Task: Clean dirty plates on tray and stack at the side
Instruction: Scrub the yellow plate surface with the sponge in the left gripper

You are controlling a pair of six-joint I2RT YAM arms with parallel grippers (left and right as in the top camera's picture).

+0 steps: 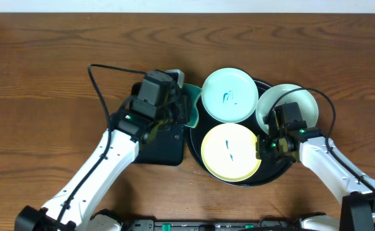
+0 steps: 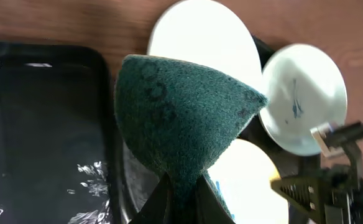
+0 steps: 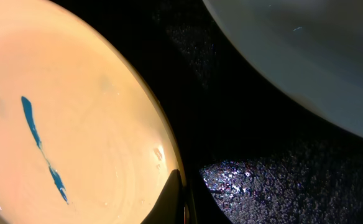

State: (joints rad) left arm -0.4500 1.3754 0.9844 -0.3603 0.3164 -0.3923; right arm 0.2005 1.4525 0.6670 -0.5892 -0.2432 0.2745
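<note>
The round black tray (image 1: 274, 170) holds three plates. A mint plate (image 1: 229, 96) with blue-green scribble lies at its back. A pale yellow plate (image 1: 231, 152) with a blue streak lies at the front. A second pale plate (image 1: 296, 102) rests on the right rim. My right gripper (image 1: 263, 146) is shut on the yellow plate's right rim (image 3: 107, 124); a finger (image 3: 176, 186) lies on its edge. My left gripper (image 1: 178, 108) is shut on a dark green sponge (image 2: 181, 112), held at the tray's left edge.
A smaller rectangular black tray (image 1: 158, 144) lies left of the round tray, under my left arm; it also shows in the left wrist view (image 2: 45, 124). Brown wooden table (image 1: 46, 64) surrounds everything. The right plate's scribble shows in the left wrist view (image 2: 303, 96).
</note>
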